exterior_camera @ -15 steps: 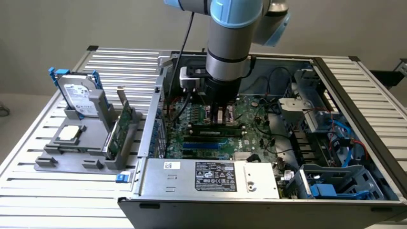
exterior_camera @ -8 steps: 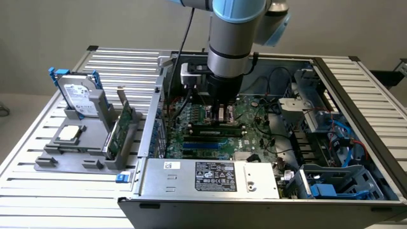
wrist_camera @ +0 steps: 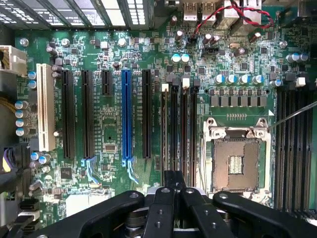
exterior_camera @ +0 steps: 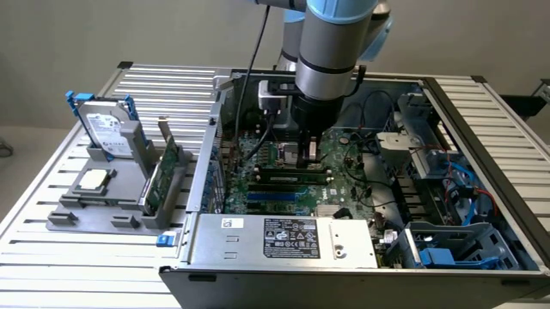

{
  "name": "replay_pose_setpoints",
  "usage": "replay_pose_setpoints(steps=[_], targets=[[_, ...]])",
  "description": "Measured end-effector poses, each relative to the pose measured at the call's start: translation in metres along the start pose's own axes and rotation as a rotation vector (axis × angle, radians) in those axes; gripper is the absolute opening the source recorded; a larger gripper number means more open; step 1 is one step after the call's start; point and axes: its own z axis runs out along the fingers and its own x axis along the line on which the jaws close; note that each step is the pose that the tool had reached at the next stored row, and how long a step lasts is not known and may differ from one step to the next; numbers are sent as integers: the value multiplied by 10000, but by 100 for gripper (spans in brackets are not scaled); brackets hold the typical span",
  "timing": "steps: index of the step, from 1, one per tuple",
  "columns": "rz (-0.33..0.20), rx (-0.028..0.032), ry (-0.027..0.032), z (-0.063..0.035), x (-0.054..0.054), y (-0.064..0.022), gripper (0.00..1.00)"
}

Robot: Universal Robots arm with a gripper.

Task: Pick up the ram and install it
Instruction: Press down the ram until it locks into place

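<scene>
Your black gripper (wrist_camera: 173, 186) looks closed, pressing the long thin green ram stick (exterior_camera: 294, 170) into its black motherboard slot (wrist_camera: 164, 130).

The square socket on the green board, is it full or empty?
Empty: the socket shows bare contacts inside its metal frame, no chip. A silver chip lies on the gray holder outside the case.

The arm (exterior_camera: 331, 38) hangs straight down, wrist vertical; its claw (wrist_camera: 173, 186) points downward — black fingers (wrist_camera: 173, 179) drawn together, tips touching.
</scene>
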Motion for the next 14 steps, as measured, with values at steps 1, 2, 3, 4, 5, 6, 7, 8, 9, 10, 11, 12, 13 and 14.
replay_pose_setpoints(steps=[1,2,3,4,5,6,7,8,9,10,11,12,13,14], targets=[[10,-3,-2,-7,0,-8,11],[22,-9,-3,-11,-1,-15,11],[34,-15,-4,-11,-1,-15,11],[35,-19,0,-11,0,-15,11],[35,-19,0,-11,0,-15,11],[35,-20,1,-11,0,-15,11],[34,-20,1,-11,0,-16,11],[34,-20,1,-12,0,-16,11],[34,-20,1,-12,0,-16,11],[33,-20,1,-12,0,-16,11],[34,-20,1,-12,0,-16,11],[34,-20,1,-12,0,-16,11],[34,-20,2,-12,0,-16,11],[34,-20,2,-12,0,-16,11]])
